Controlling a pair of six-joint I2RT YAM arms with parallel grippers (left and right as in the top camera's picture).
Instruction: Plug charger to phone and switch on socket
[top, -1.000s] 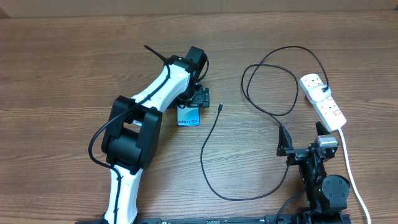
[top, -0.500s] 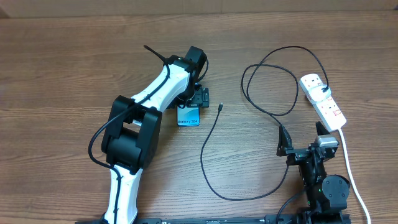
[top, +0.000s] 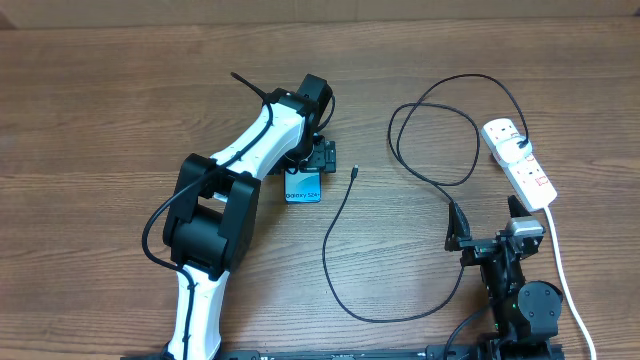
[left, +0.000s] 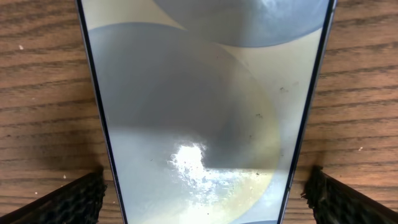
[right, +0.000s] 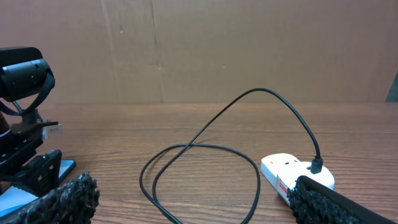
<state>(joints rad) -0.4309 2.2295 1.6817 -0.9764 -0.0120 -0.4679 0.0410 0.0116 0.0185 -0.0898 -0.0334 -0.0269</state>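
Observation:
The phone (top: 303, 188) lies flat on the wooden table, its blue end with the "Galaxy S24" text showing below my left gripper (top: 318, 160). In the left wrist view the phone (left: 205, 93) fills the frame; my left gripper (left: 205, 190) is open, one finger on each side of it with a gap on both sides. The charger (top: 340, 215) lies loose, its small tip (top: 356, 171) just right of the phone, its black plug (top: 522, 143) in the socket (top: 520, 165) at the far right. My right gripper (top: 485, 222) is open and empty near its base.
The socket's thick white cord (top: 562, 270) runs down the right side past the right arm. In the right wrist view the charger's loops (right: 186, 146) lie ahead of my right gripper (right: 193, 193), with the socket (right: 292, 171) to the right and the left arm (right: 25, 74) to the left.

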